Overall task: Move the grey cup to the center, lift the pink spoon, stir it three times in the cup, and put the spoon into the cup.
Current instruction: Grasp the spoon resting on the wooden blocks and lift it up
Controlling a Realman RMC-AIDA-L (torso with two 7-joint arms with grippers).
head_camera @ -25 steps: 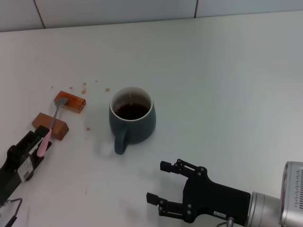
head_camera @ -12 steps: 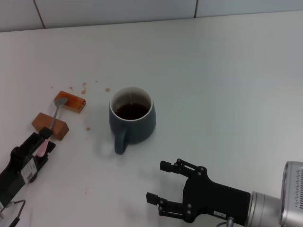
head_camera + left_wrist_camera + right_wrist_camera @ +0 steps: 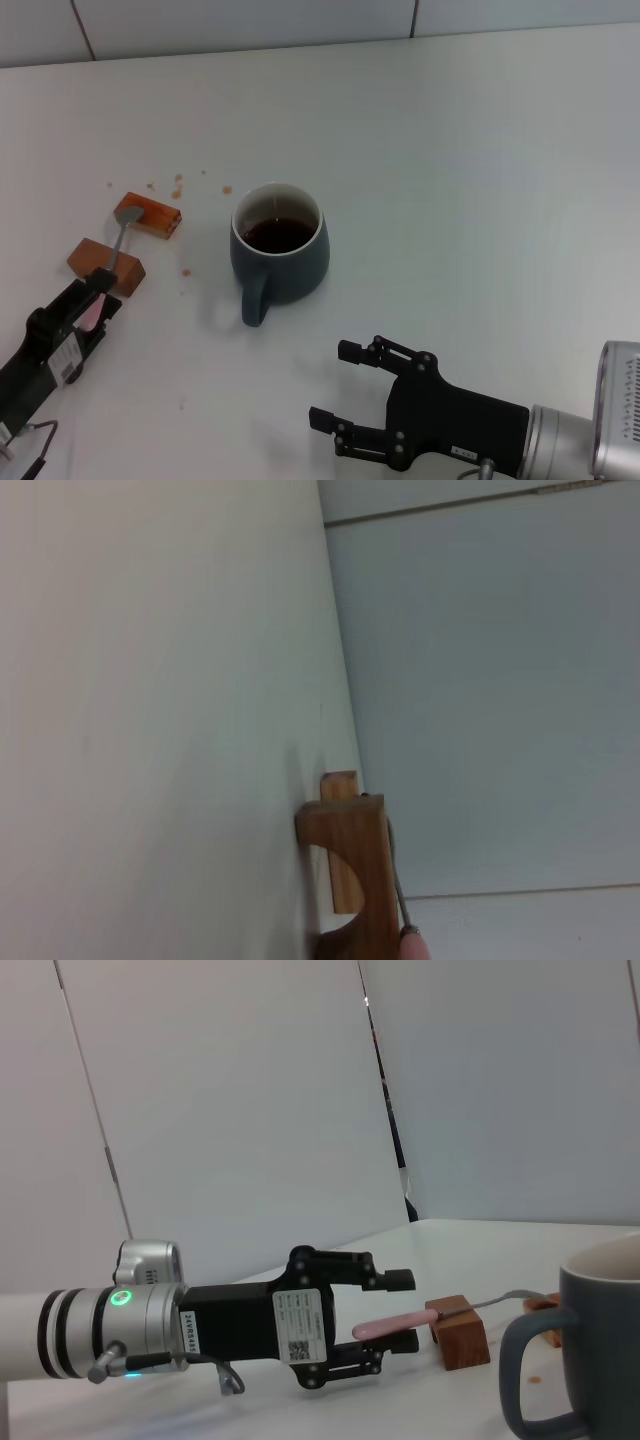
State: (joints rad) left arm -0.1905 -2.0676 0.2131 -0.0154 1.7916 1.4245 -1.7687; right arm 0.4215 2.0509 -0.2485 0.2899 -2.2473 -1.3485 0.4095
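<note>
The white desk carries everything. Largest of the task's things is the grey cup, standing upright near the middle with its loop handle turned toward the robot and dark brown liquid inside. It looks like glazed ceramic — heavy for its size, rigid, smooth and likely slippery, and breakable if knocked; the liquid would slop if it were jerked. It already seems about central, so a nudge at the body or a hold across the handle would be all it needs.

The right end effector rests low on the desk nearer the robot than the cup, its fingers spread apart and holding nothing.

The left end effector is at the spoon, its fingers apart on either side of the pink handle and not closed on it.

Two brown blocks lie left of the cup. The pink spoon bridges them — bowl on the farther block, neck over the nearer one, handle jutting toward the left end effector. It should be light, stiff and thin, apt to pivot or slip; the thicker pink handle, raised off the desk, is the sensible place to pinch.
</note>
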